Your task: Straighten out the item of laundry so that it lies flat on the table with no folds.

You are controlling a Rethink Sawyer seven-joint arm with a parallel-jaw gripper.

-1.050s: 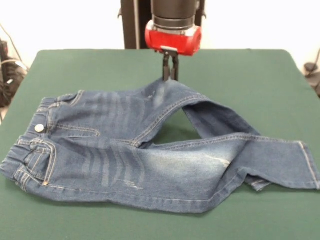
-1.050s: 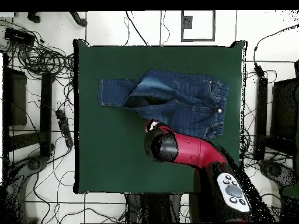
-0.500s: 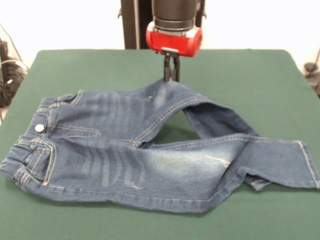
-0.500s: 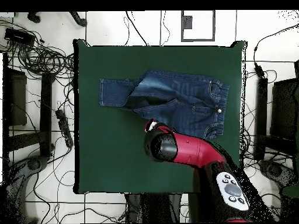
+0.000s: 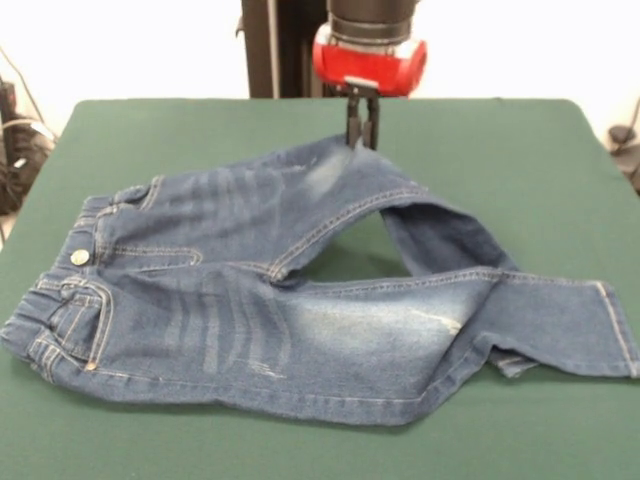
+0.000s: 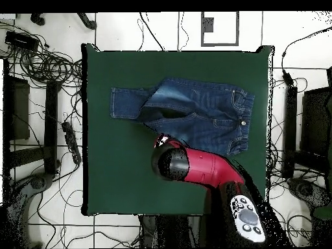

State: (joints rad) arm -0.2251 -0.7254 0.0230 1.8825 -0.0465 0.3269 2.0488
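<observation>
The jeans (image 5: 300, 300) lie on the green table (image 5: 200, 130), waistband at the left and legs toward the right in the front view. The near leg runs out to a hem at the right. The far leg is bent, its fold peaking at the back. My gripper (image 5: 361, 138) is shut on that raised fold, with its fingers close together on the denim. A gap of bare table shows between the two legs. In the overhead view the jeans (image 6: 201, 113) spread across the upper table (image 6: 110, 175), and the red arm (image 6: 194, 165) hides the gripper.
Cables and dark stands (image 6: 52, 110) surround the table on the floor. A black post (image 5: 270, 45) rises behind the table's far edge. Green tabletop stretches from the jeans to every edge.
The gripper has moved right and toward the back of the table, dragging the far leg's fold with it. The gap between the legs has widened.
</observation>
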